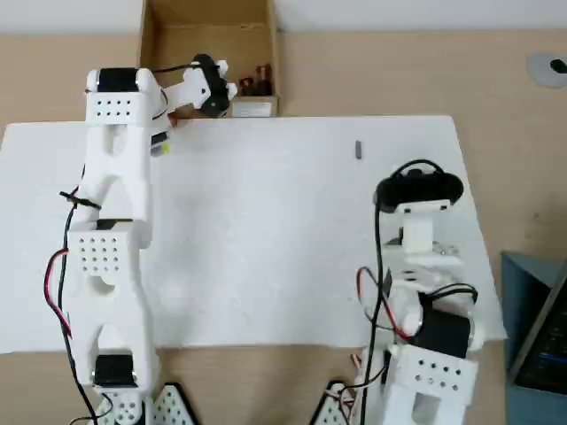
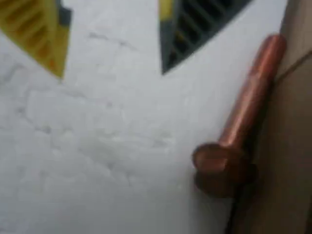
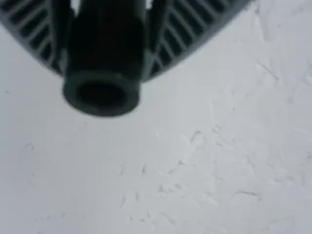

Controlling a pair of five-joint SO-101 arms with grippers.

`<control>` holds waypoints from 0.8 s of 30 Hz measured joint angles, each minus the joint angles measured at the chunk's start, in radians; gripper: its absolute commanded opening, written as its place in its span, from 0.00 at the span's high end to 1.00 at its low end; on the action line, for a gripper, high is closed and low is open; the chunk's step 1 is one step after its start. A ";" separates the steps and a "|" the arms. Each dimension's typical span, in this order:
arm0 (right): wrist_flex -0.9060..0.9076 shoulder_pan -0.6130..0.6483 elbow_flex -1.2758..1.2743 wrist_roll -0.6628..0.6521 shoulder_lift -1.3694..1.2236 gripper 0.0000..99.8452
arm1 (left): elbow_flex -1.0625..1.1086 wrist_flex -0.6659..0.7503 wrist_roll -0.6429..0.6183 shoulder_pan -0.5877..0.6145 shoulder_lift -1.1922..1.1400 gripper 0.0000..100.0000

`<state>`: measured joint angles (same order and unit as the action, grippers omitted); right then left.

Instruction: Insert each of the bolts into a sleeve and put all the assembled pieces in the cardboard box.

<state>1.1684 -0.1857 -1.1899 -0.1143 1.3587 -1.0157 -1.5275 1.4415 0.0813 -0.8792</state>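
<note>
Left claw (image 2: 111, 66) spread wide, holding nothing, just above copper bolt (image 2: 243, 112). Bolt lies flat on white sheet (image 2: 97, 146), against outer wall of cardboard box (image 2: 290, 156). Right claw (image 3: 107, 39) clamped on dark sleeve (image 3: 102, 90), hollow end showing, over the sheet. Second sleeve (image 1: 358, 150) lies loose on sheet, well apart. Copper pieces (image 1: 257, 81) sit inside box.

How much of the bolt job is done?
Some copper pieces already lie in the cardboard box. In hand: the right claw grips a dark sleeve; the left claw is open over a copper bolt beside the box wall. Left: joining those and boxing them, plus the spare sleeve on the white sheet.
</note>
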 measured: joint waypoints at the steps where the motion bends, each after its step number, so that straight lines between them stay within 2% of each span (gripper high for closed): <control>1: 0.000 0.002 0.000 0.000 0.000 0.99 | -0.017 0.008 0.005 0.000 -0.014 0.86; 16: 0.000 0.006 -0.034 0.000 0.000 0.99 | -0.287 0.020 0.038 0.008 -0.196 0.86; 24: 0.000 0.006 -0.034 0.000 0.000 0.99 | -0.354 0.028 0.054 0.026 -0.272 0.86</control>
<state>1.1684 -0.1795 -1.2236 -0.1143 1.3587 -1.3702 -1.4998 1.4952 0.1074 -1.1508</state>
